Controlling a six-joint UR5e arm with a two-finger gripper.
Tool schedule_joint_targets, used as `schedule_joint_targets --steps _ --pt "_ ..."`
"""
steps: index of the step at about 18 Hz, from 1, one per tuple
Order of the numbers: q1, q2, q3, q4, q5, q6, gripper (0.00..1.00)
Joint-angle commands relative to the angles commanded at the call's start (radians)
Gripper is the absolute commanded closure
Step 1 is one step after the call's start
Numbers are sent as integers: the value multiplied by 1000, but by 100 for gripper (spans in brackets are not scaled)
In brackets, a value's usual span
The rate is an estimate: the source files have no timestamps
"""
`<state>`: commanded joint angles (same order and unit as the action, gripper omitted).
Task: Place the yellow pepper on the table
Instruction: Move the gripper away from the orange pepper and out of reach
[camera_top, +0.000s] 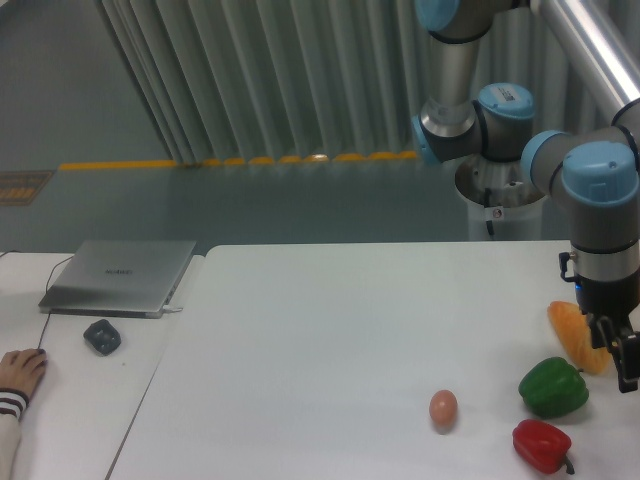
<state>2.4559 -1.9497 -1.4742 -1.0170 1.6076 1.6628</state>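
Looking for the yellow pepper, I can't spot it anywhere; it may be hidden behind the hand (622, 362), which hangs high at the worktop's (320, 340) right edge, beside the orange-yellow bread lump (575, 335). Can't tell if the hand is spread or pinching. Green pepper (553, 388), red pepper (541, 445) and egg (443, 407) sit nearby.

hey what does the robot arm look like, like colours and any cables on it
The arm has silver-grey metal tubes and rounded joints with light blue caps. A thin dark cable hangs by the white base pedestal. The wrist section is black, with a small blue light on its left edge. The end effector is black and runs partly off the frame's right edge.
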Motion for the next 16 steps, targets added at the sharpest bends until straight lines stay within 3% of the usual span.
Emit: schedule_joint_targets --steps 6,12,16 --pt "5 2 3 -5 -9 -2 0" --pt "57 0 -12 -3 -14 5 0" --pt "121 -6 -3 -2 -15 156 0"
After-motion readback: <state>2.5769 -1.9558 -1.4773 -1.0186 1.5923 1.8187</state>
